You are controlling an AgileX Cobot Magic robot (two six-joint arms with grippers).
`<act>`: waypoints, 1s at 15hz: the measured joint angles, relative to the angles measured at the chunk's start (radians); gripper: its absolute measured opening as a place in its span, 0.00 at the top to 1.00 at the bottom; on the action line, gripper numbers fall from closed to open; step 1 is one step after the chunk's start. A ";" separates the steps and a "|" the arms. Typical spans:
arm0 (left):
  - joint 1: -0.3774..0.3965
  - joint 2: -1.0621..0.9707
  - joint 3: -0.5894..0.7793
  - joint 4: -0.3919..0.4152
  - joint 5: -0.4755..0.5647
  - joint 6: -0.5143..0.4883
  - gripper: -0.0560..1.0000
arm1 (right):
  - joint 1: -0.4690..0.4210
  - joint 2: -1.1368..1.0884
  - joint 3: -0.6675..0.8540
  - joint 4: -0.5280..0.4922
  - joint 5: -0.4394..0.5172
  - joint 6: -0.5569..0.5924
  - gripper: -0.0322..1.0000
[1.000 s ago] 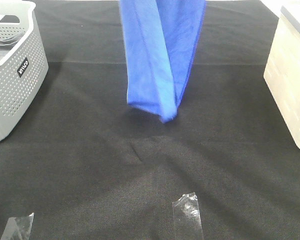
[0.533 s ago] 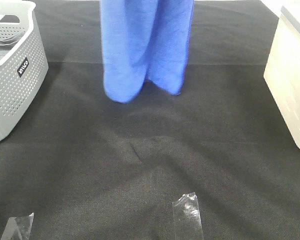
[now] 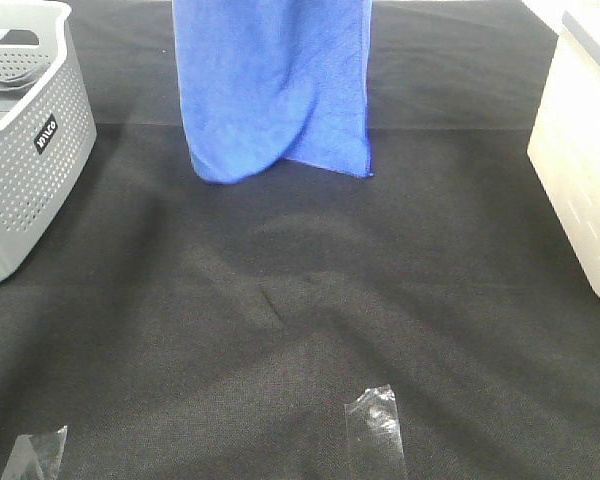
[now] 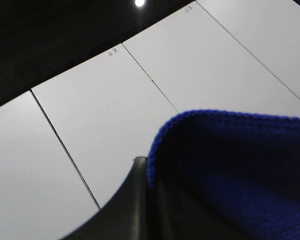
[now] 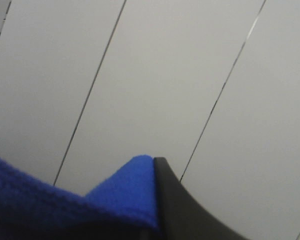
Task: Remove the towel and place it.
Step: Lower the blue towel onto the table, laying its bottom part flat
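In the exterior high view, the towel (image 3: pixel 275 90) is seen hanging at the far centre, apparently clear of the black mat (image 3: pixel 300 340). Within 1 second it has been spread from a narrow fold into a wider sheet, with its lower edge raised and shifted left. Removal is judged done and placing is still pending.

In the left wrist view, the left gripper (image 4: pixel 150 200) is seen pinched on the towel's stitched edge (image 4: pixel 240 165).

In the right wrist view, the right gripper (image 5: pixel 157 200) is likewise clamped on a towel corner (image 5: pixel 120 190).

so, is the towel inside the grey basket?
No, the towel hangs in mid-view above the table, well apart from the grey basket at the left.
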State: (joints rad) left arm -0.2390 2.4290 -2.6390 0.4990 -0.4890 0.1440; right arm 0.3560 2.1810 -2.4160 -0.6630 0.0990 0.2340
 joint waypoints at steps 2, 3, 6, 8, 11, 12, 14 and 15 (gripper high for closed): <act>0.000 0.061 -0.131 -0.005 0.017 0.000 0.95 | -0.030 0.014 -0.017 0.035 -0.016 0.014 0.94; 0.000 0.070 -0.150 -0.004 0.024 0.000 0.95 | -0.031 0.019 -0.018 0.039 -0.024 0.015 0.94; 0.000 0.071 -0.158 0.001 0.066 0.000 0.95 | -0.029 0.026 -0.018 0.067 -0.030 0.015 0.94; 0.000 0.074 -0.158 0.001 0.080 -0.004 0.95 | -0.029 0.026 -0.018 0.082 -0.022 0.015 0.94; 0.000 0.077 -0.158 0.003 0.164 -0.046 0.95 | -0.029 0.026 -0.020 0.123 0.054 0.015 0.94; 0.000 0.077 -0.158 0.003 0.180 -0.056 0.95 | -0.029 0.026 -0.020 0.136 0.076 0.015 0.94; -0.010 0.077 -0.158 0.003 0.251 -0.112 0.95 | -0.029 0.023 -0.020 0.214 0.209 0.013 0.94; -0.025 0.077 -0.158 0.003 0.312 -0.144 0.95 | -0.027 0.016 -0.020 0.279 0.295 -0.005 0.94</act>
State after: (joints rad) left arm -0.2640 2.5060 -2.7970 0.5020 -0.1770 0.0000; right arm 0.3290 2.1970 -2.4360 -0.3840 0.3940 0.2290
